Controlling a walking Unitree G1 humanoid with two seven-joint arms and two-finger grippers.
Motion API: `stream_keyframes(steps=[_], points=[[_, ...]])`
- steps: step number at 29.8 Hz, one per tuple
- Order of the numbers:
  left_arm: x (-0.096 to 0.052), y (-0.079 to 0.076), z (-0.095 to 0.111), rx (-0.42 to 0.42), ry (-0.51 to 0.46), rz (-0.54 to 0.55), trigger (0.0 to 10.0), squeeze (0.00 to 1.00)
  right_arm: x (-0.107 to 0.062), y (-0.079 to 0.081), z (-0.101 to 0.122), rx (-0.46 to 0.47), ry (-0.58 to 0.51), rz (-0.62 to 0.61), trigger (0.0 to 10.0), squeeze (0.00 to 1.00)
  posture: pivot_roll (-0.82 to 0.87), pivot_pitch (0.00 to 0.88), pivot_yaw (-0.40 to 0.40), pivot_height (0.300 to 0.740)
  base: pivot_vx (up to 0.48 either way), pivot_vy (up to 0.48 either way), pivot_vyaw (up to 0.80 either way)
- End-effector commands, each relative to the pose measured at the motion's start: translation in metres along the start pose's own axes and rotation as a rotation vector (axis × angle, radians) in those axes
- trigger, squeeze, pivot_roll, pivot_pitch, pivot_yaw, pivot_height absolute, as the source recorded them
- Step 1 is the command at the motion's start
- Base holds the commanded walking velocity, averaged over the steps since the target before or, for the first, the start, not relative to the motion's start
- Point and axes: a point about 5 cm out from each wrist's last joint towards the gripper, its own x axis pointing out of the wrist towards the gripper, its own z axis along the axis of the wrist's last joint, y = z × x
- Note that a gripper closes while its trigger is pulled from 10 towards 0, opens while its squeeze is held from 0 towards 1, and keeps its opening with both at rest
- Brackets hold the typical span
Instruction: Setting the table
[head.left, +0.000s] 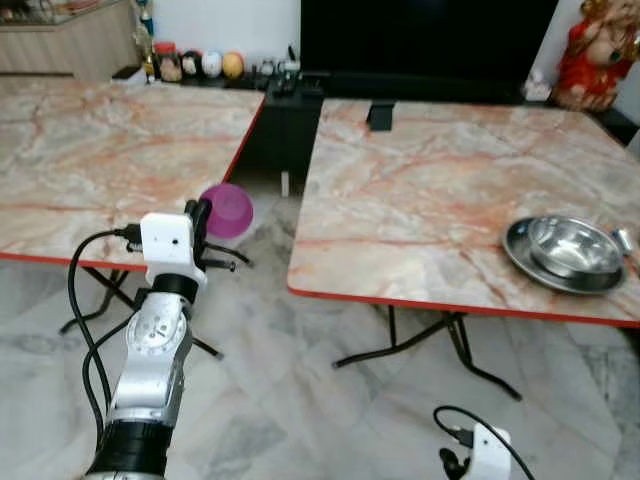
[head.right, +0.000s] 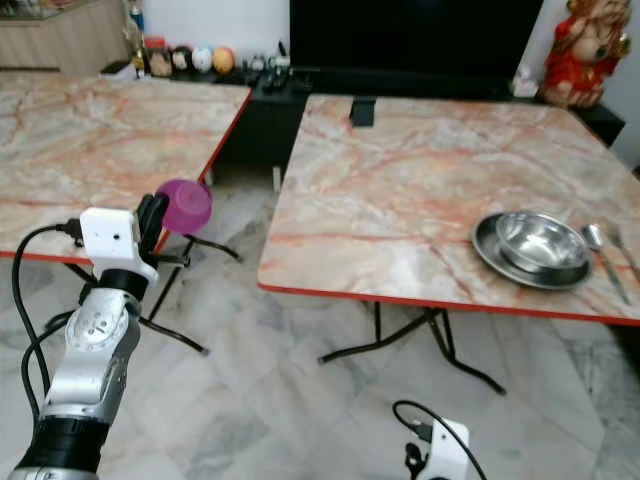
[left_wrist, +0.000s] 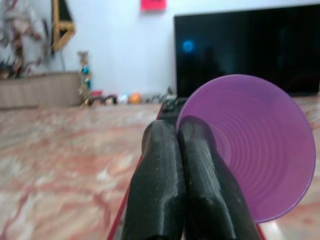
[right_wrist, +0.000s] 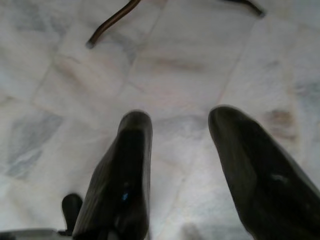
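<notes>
The left gripper (left_wrist: 181, 132) is pinching the rim of a purple bowl (left_wrist: 255, 150), with a black TV (left_wrist: 240, 45) sitting behind.

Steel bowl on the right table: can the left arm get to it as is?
Probably not. The left gripper is shut on the purple cup, raised between the tables, and the steel bowl sits far across the right table.

Gap between tables: open floor (head.left: 300, 400), narrow passage.
Right table (head.left: 420, 200): mostly bare, reachable from near edge.
Right table obstacles: steel bowl on plate (head.left: 568, 255), spoon (head.right: 603, 258) beside it, dark object (head.left: 380, 116) at far edge.
Under tables: folding legs (head.left: 440, 345) block low passes.
Left table (head.left: 100, 160): bare top.
</notes>
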Motion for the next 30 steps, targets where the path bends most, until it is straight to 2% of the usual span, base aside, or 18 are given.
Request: stream_keyframes(steps=[1,17,30], points=[[0.0017,0.0019,0.0034,0.0,-0.015,0.004,10.0,0.0,0.0007,0.0055,0.0,0.001,0.005,0.012,10.0,0.0,0.07,0.0,-0.054,0.74,0.0,-0.289,0.0],[0.0015,0.0097,0.0034,0.013,-0.016,0.016,10.0,0.0,0.0002,0.0049,-0.0026,-0.011,0.018,0.017,10.0,0.0,0.07,0.0,-0.055,0.74,0.0,-0.293,0.0],[0.0005,0.0097,0.0028,0.012,-0.017,0.014,10.0,0.0,-0.0008,0.002,-0.0056,-0.016,0.029,0.009,10.0,0.0,0.07,0.0,-0.055,0.74,0.037,-0.291,0.0]])
